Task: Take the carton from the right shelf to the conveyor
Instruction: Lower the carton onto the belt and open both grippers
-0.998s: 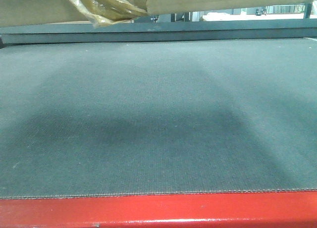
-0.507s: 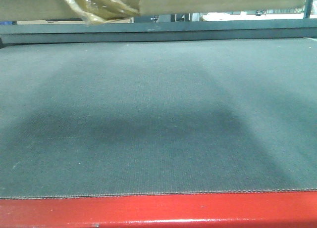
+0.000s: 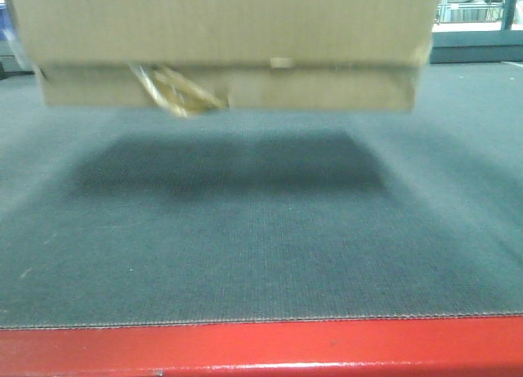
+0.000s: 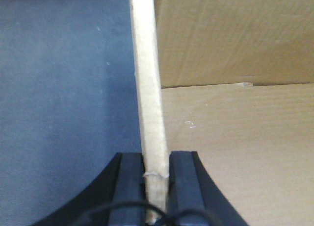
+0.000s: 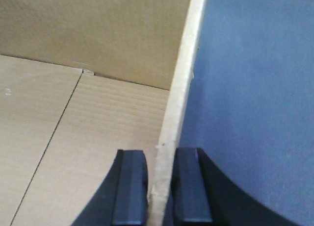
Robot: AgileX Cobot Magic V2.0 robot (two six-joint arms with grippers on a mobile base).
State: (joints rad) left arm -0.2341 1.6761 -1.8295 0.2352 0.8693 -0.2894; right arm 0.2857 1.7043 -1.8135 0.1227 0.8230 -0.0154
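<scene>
One carton (image 3: 229, 42), top cropped, above conveyor (image 3: 245, 254).

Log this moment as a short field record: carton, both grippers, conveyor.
carton: brown cardboard, open top, hanging above the belt, slightly blurred
tape: ragged tan strip dangling at the lower front edge
left gripper: fingers shut on the carton's left wall
right gripper: fingers shut on the carton's right wall
conveyor: dark grey belt, red front rail, shadow under the carton
shelf: not in view
</scene>
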